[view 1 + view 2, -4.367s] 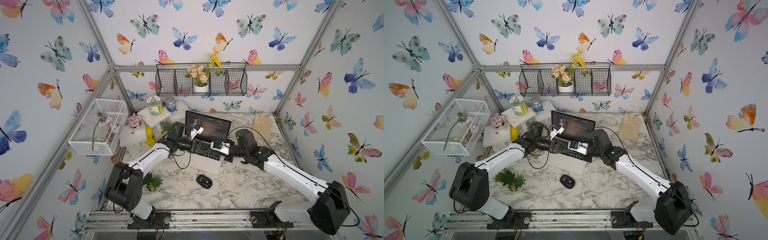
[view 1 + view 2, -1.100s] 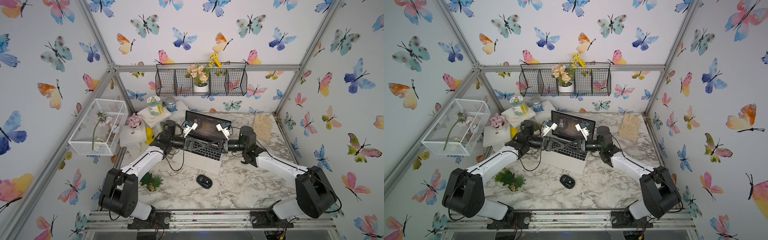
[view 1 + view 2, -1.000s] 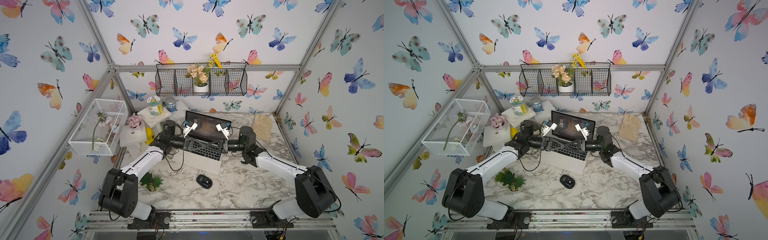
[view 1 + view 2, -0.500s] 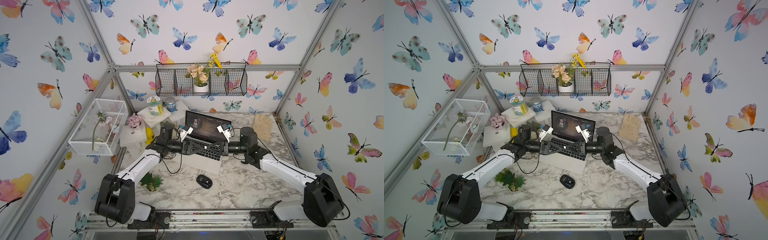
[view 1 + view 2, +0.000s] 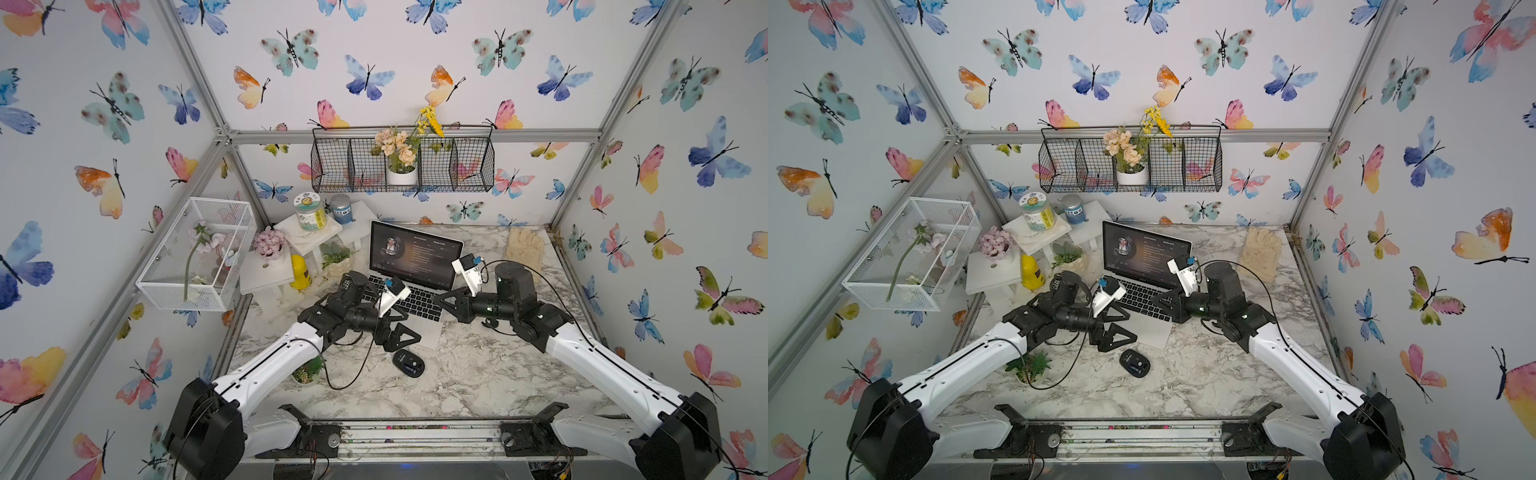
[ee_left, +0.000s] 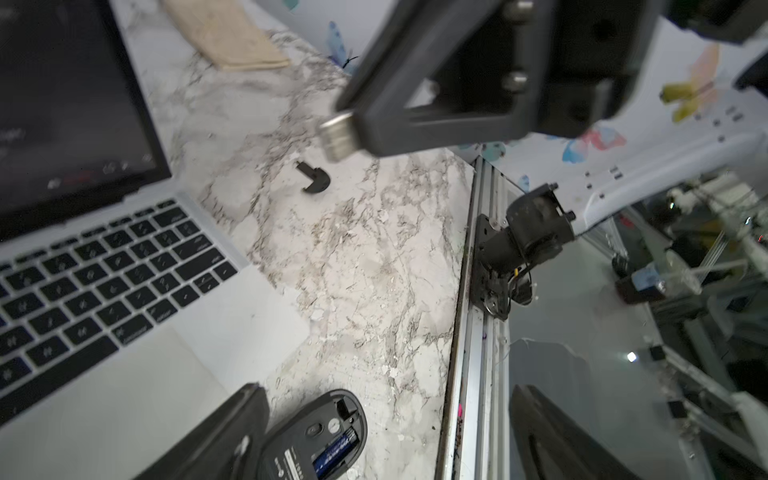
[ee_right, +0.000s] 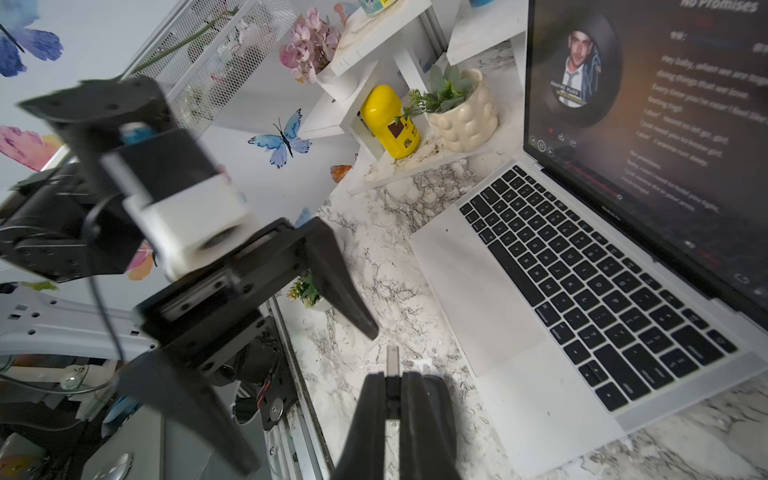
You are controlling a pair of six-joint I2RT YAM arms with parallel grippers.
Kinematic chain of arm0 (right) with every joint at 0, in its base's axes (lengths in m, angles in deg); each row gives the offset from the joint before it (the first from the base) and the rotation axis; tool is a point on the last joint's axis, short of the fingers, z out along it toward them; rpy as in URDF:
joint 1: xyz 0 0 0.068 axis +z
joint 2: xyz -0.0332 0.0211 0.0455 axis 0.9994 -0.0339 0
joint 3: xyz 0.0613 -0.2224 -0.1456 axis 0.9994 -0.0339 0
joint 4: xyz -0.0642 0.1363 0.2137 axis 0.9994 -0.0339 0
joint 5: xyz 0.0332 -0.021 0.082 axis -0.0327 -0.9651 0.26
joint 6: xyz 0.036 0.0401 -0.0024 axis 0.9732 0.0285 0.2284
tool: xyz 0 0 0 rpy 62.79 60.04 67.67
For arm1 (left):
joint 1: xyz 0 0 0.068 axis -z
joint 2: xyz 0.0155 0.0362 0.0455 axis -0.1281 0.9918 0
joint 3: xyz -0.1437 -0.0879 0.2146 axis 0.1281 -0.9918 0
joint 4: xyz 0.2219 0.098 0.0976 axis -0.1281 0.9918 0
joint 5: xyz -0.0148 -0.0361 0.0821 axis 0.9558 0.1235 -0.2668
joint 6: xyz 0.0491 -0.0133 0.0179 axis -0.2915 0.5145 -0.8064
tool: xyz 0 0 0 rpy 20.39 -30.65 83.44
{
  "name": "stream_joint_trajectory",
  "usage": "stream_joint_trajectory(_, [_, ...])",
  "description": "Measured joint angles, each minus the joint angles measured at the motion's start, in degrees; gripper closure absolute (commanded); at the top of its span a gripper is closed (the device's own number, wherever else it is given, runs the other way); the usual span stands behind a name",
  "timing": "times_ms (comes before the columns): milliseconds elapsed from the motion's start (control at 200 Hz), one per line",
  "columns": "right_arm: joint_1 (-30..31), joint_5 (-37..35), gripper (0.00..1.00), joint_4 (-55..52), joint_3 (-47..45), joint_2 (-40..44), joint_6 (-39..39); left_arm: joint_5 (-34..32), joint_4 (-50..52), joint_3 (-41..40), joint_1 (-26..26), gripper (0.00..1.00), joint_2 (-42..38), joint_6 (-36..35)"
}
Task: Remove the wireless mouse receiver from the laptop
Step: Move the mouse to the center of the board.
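My right fingers pinch tight around the tiny wireless mouse receiver. It has a black nub and a short silver plug, and hangs in the air near the slim silver laptop, unplugged. My left fingers spread wide, holding nothing. One receiver, one laptop, one black oval mouse.

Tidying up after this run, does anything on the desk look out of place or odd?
The mouse lies belly-up by the laptop, its battery bay uncovered. A small bent black piece lies loose on the marble beside the laptop.
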Motion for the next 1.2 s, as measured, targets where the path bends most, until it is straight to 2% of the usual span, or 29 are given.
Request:
stream_joint_trajectory(90, [0.0,-0.8,0.98,-1.1,-0.2,1.1,-0.9,-3.9,1.6,-0.2,2.6,0.04,-1.7,-14.0])
stream_joint_trajectory(105, [0.0,-0.8,0.98,-1.1,-0.2,1.2,-1.0,-4.5,1.7,-0.3,2.8,0.04,-1.8,-15.9])
stream_joint_trajectory(110, [0.0,-0.9,0.98,-1.2,-0.2,1.3,-1.1,-5.2,1.9,-0.4,2.8,0.04,-1.8,-18.6])
stream_joint_trajectory(155, [0.0,-1.0,0.98,-1.3,-0.2,1.5,-1.3,-6.4,2.4,-0.9,2.8,0.07,-1.6,-22.7])
stream_joint_trajectory(160, [0.0,-1.0,0.98,-1.4,-0.2,1.6,-1.3,-7.0,2.6,-1.1,2.8,0.07,-1.6,-25.0])
stream_joint_trajectory(210, [0.0,-1.0,0.98,-1.6,-0.2,1.9,-1.5,-9.3,3.7,-2.6,2.8,0.08,-0.9,-32.0])
stream_joint_trajectory(360, [0.0,-1.0,0.98,-1.7,-1.2,3.1,-1.7,-14.4,3.6,-7.8,2.8,0.10,3.7,-44.2])
stream_joint_trajectory(545, [0.0,-0.9,0.98,-1.7,-2.5,4.0,-1.4,-17.1,0.9,-11.5,2.9,0.10,8.7,-50.4])
stream_joint_trajectory(791, [0.0,-0.8,0.98,-1.3,-5.2,4.9,-0.8,-18.2,-4.8,-11.8,3.2,0.09,12.5,-52.9])
stream_joint_trajectory(1031, [0.0,-0.8,0.98,-1.3,-5.5,5.6,-0.9,-18.2,-3.7,-9.6,4.0,0.10,17.3,-55.8])
stream_joint_trajectory(1201, [0.0,-0.8,0.98,-1.2,-5.7,5.7,-0.8,-17.9,-2.3,-9.3,4.4,0.15,19.3,-57.5])
